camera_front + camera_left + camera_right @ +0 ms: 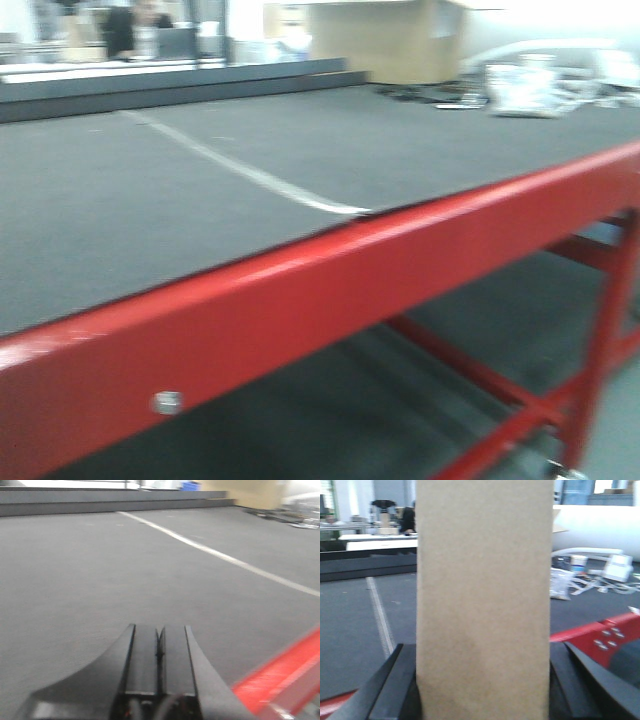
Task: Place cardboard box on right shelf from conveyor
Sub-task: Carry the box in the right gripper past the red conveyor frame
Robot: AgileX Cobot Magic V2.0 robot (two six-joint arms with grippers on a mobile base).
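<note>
Plain tan slab-shaped cardboard box [484, 595] fills the right wrist view, long axis upright, clamped between the black fingers of the right gripper [482, 680], with the dark grey woven conveyor belt [355, 625] behind it. The left gripper [160, 640] hovers over that belt, fingers pressed together and empty; the steel shelf shows in no view.
</note>
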